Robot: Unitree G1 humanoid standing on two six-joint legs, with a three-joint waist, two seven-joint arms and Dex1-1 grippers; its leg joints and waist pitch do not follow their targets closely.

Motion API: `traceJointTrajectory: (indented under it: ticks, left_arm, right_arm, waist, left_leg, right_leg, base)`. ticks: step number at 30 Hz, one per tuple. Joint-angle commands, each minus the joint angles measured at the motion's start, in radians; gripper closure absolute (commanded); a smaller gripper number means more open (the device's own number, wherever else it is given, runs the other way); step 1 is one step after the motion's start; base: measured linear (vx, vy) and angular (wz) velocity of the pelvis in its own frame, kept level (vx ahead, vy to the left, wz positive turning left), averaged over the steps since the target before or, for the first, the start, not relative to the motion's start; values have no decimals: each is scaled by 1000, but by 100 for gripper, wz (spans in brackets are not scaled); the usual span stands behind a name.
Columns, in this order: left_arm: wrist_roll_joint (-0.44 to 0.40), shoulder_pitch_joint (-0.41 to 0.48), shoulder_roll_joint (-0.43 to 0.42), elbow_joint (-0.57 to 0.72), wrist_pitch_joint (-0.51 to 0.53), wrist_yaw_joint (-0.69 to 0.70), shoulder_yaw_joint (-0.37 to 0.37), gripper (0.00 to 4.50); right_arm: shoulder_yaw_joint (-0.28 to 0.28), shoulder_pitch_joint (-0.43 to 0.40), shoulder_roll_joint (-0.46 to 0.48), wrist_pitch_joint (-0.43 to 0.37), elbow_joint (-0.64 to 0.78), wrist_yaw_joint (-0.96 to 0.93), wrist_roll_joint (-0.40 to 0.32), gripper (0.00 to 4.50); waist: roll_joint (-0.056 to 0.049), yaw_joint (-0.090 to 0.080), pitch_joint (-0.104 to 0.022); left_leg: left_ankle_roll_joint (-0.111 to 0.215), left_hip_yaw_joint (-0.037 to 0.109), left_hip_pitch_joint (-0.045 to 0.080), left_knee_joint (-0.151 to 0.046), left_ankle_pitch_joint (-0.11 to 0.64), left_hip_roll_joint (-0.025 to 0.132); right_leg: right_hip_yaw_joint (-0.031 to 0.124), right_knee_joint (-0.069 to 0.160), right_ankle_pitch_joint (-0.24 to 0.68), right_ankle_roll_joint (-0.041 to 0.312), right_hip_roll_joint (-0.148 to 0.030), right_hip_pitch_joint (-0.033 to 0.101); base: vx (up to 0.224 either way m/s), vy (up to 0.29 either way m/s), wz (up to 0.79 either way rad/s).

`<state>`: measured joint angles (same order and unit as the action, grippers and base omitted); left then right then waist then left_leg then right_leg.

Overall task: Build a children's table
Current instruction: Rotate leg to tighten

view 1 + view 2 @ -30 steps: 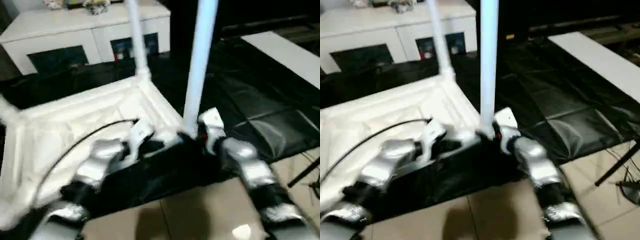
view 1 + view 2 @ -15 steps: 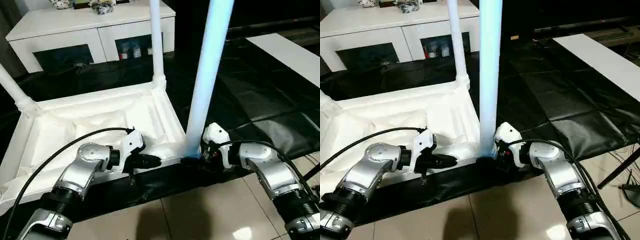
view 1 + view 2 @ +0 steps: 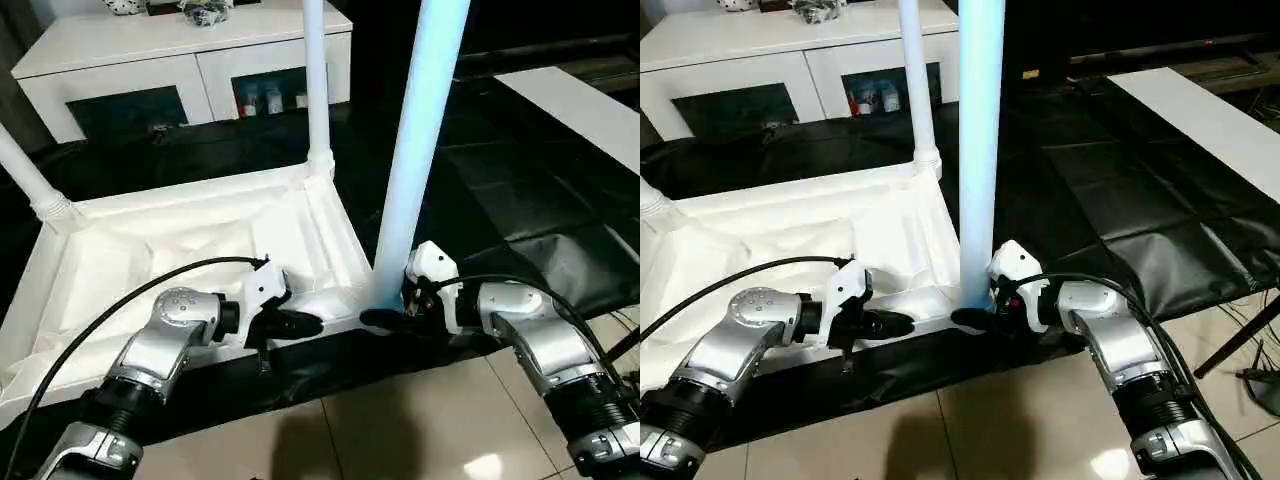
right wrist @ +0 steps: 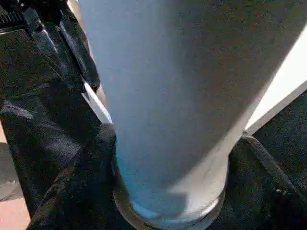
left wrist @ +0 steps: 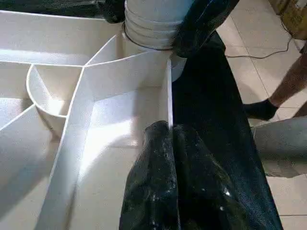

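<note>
Tabletop [image 3: 180, 250]: upside down, near rim at surface [image 3: 520, 190] edge.
Near leg [image 3: 420, 130]: upright (long axis vertical).
Left hand [image 3: 300, 324]: clenched on rim.
Right hand [image 3: 385, 320]: fingers straddle leg base.

One white plastic rectangular tabletop [image 3: 190, 250], upside down, raised rim, rounded corner sockets. Three long white tubular legs upright in sockets: near right leg [image 3: 420, 130], far right leg [image 3: 316, 80], far left leg [image 3: 25, 180]. A fourth cannot be seen. Two silver robot forearms, each with a black two-finger gripper: left gripper [image 3: 300, 324], right gripper [image 3: 383, 321]. One black cable [image 3: 120, 300] arching over the left arm. One white cabinet [image 3: 185, 60] with two dark glass doors; small objects on top, too unclear to count. One black cover [image 3: 520, 190] on the work surface. One long white board [image 3: 580, 105] at far right. One person's foot in a dark sock [image 5: 259, 109].
</note>
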<state>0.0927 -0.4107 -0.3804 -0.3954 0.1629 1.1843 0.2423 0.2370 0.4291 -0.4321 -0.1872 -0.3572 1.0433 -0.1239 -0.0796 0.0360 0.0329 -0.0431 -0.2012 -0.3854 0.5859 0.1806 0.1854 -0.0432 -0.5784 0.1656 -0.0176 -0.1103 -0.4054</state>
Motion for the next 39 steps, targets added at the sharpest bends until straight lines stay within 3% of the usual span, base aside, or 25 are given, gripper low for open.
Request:
traceJointTrajectory:
  ticks: [1,4,6,10,14,16,17,18,19,25,27,30,32,39]
  left_arm:
    - [-3,13,-2,7,13,11,29,450]
    - [-51,-10,15,-42,6,-81,25,450]
    - [-101,-53,51,-119,-18,-228,6,450]
    - [-129,-113,118,-188,9,-399,-22,450]
    - [-135,-166,189,-232,61,-520,-39,450]
    - [-146,-208,244,-278,69,-601,-44,450]
    - [-146,-208,244,-278,69,-601,-44,450]
    - [-150,-234,281,-306,71,-635,-43,450]
    - [-151,-242,298,-314,76,-644,-40,450]
    - [-150,-250,331,-318,56,-643,-19,450]
    - [-145,-239,327,-308,51,-623,-15,450]
    - [-140,-221,305,-291,27,-581,-10,450]
    - [-136,-214,297,-284,26,-568,-10,450]
    - [-111,-158,222,-220,-13,-439,4,450]
  right_arm:
    - [10,-14,18,-5,12,3,-8,178]
    - [-11,-3,52,-5,-37,-112,28,180]
    - [-47,20,103,-18,-105,-276,62,181]
    - [-150,54,212,-107,-189,-560,52,181]
    - [-232,82,305,-144,-268,-789,30,182]
    - [-297,124,376,-122,-359,-959,12,182]
    - [-297,124,376,-122,-359,-959,12,182]
    - [-329,161,416,-90,-432,-1053,4,182]
    - [-339,181,431,-69,-469,-1093,0,182]
    - [-350,258,468,24,-570,-1098,3,182]
    - [-344,277,470,67,-574,-1058,7,126]
    - [-335,301,461,103,-585,-1034,18,102]
    - [-330,306,455,112,-587,-1023,22,92]
    - [-226,246,352,103,-450,-742,59,92]
  waist:
    - [12,1,-61]
    - [13,-3,-58]
    - [13,-12,-51]
    - [15,-18,-50]
    - [12,-25,-51]
    - [11,-28,-53]
    - [8,-29,-54]
    - [10,-32,-55]
    - [9,-32,-56]
    - [13,-37,-60]
    - [15,-35,-60]
    - [18,-36,-62]
    - [20,-38,-61]
    - [22,-37,-65]
  left_leg:
    - [77,13,20,-68,216,37]
    - [70,14,19,-70,237,37]
    - [20,16,26,-77,328,33]
    - [-21,24,29,-83,389,30]
    - [-36,24,31,-85,409,28]
    - [-38,25,32,-84,415,25]
    - [-37,25,31,-84,412,25]
    - [-33,25,27,-84,406,24]
    - [-35,26,31,-83,408,24]
    - [3,25,18,-80,368,23]
    - [15,24,17,-79,354,24]
    - [38,24,12,-77,315,25]
    - [46,21,14,-75,308,26]
    - [91,17,10,-66,225,27]
  right_leg:
    - [18,47,137,267,-23,43]
    - [18,51,167,261,-22,41]
    - [18,65,306,231,-23,35]
    - [19,74,402,178,-24,30]
    - [21,75,379,173,-23,22]
    - [20,79,365,174,-22,23]
    - [20,79,355,175,-24,21]
    - [19,77,335,178,-23,25]
    - [18,78,327,184,-24,22]
    - [14,71,267,197,-26,35]
    - [14,70,243,203,-26,36]
    - [13,63,209,224,-28,42]
    - [14,64,203,232,-27,39]
    - [12,54,118,260,-28,51]
  base:
    - [0,0,0]
    - [0,0,0]
    - [0,0,0]
    - [-27,5,-1]
    - [0,0,0]
    - [0,0,0]
    - [0,0,0]
    - [0,0,0]
    - [0,0,0]
    - [0,0,0]
    - [0,0,0]
    - [0,0,0]
    - [0,0,0]
    - [0,0,0]
